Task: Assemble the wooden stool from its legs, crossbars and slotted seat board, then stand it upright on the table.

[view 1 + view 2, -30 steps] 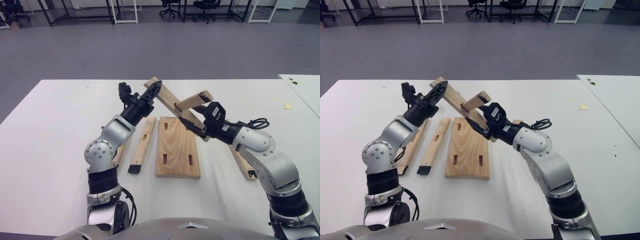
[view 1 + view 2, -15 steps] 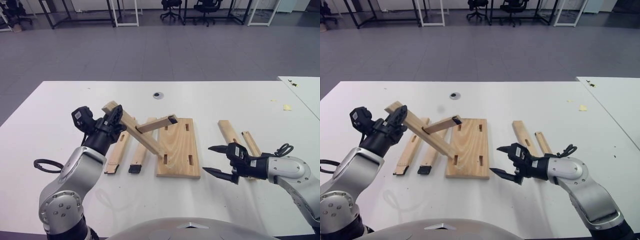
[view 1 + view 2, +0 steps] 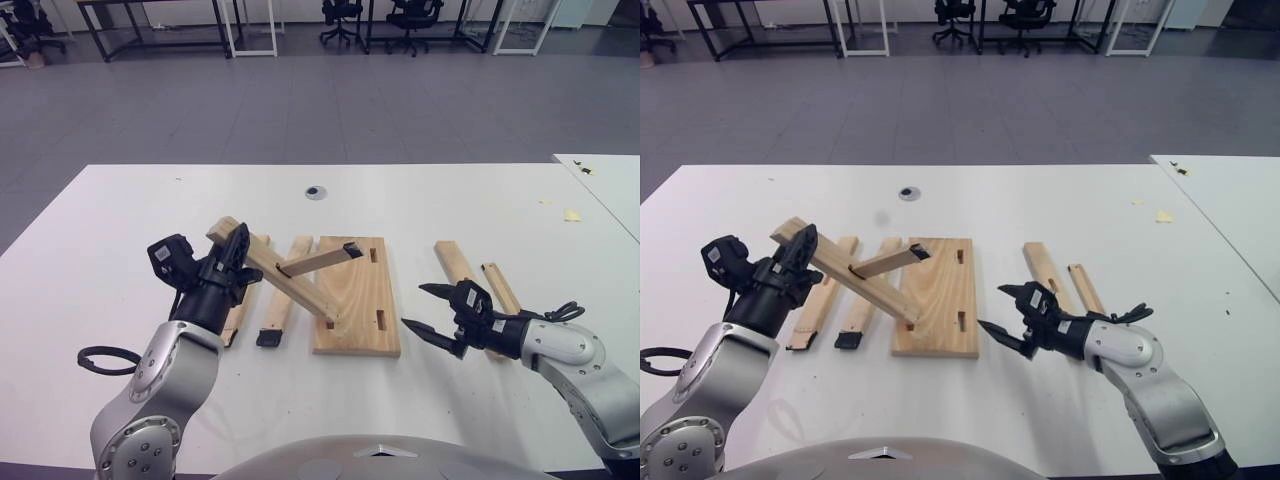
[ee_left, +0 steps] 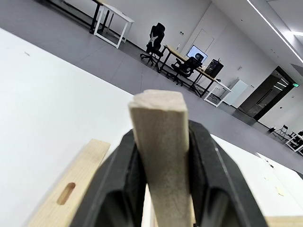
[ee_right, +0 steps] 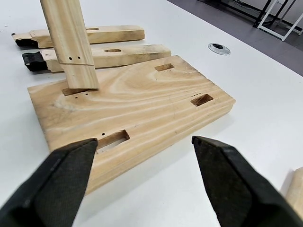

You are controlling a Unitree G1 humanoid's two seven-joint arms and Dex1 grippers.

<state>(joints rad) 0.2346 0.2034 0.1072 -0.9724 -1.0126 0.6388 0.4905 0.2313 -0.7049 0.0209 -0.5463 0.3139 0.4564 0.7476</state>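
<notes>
we saw a white table (image 3: pixel 120 230) in a grey-floored room, office chairs (image 3: pixel 410 12) behind. the seat board (image 3: pixel 360 310) lay flat. the left gripper (image 3: pixel 240 255) clamped a tilted leg (image 3: pixel 290 285), its foot at a slot in the board, a crossbar (image 3: pixel 320 258) jutting out. loose legs (image 3: pixel 275 318) lay left of the board. the right gripper (image 3: pixel 413 306) hovered just right of the board, fingers spread.

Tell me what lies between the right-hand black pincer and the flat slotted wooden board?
Nothing but bare white table between right pincer and slotted wooden seat board, shown in the right wrist view.
</notes>
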